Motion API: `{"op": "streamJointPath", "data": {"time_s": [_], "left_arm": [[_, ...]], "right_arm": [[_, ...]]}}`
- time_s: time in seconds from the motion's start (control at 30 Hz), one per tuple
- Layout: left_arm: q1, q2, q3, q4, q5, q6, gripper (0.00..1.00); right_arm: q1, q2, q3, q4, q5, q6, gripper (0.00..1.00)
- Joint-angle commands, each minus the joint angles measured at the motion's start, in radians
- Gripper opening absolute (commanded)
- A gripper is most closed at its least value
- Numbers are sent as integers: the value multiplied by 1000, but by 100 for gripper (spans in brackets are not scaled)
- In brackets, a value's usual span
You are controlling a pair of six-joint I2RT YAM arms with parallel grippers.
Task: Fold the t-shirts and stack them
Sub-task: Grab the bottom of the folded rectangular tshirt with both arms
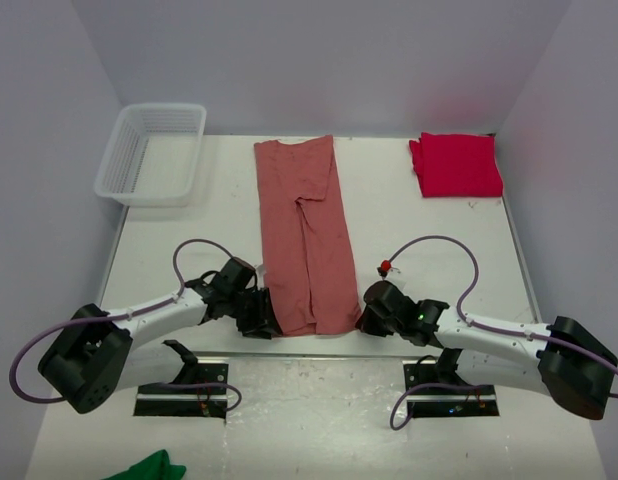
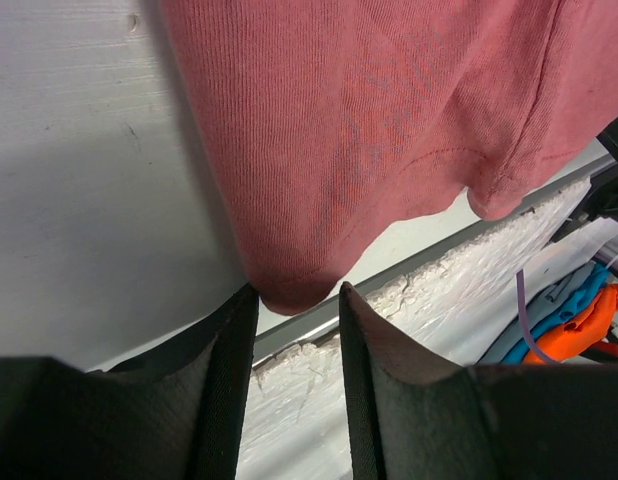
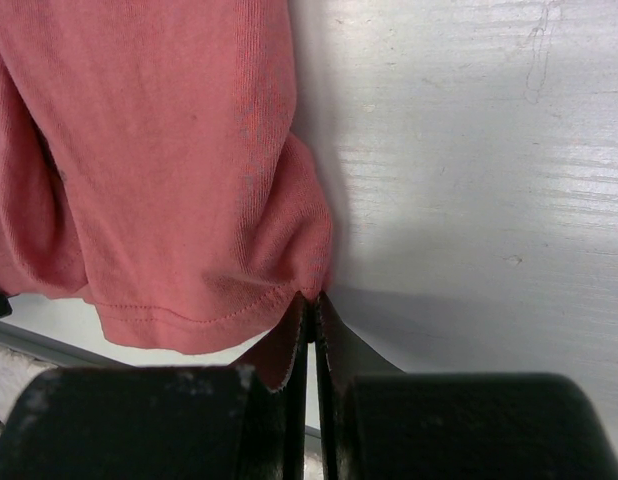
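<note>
The dusty salmon-red t-shirt (image 1: pixel 307 240) lies folded into a long strip down the middle of the table. My left gripper (image 1: pixel 265 322) is at its near left corner. In the left wrist view the gripper (image 2: pixel 292 296) is open, with the rounded shirt corner (image 2: pixel 289 285) just between the fingertips. My right gripper (image 1: pixel 365 318) is at the near right corner. In the right wrist view it (image 3: pixel 313 298) is shut on the hem corner of the salmon-red t-shirt (image 3: pixel 169 180). The crimson t-shirt (image 1: pixel 456 164) lies folded at the back right.
A white mesh basket (image 1: pixel 152 152) stands at the back left. A small green cloth (image 1: pixel 149 467) lies off the near left of the table. A grey strip runs just in front of the shirt's near end. Purple cables loop above both arms.
</note>
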Motion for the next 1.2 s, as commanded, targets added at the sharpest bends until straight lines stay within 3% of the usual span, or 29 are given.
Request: {"op": "streamJointPath", "data": {"time_s": [0.0,0.33,0.63,1.17], "left_arm": [[-7,-13,0,22,-35,-21,40],[-7,-7,-5,13,-70,-32,38],[-7,39,-25,51,-75,-43,0],[0,-166,-34,-134,-95,-107,0]], "right_arm": [[5,7,-7,-10,11,10,0],[5,-5,-7,-15,9,8,0],[5,-19,-16,-21,11,10,0],[68,20,73,-170,80,73,0]]}}
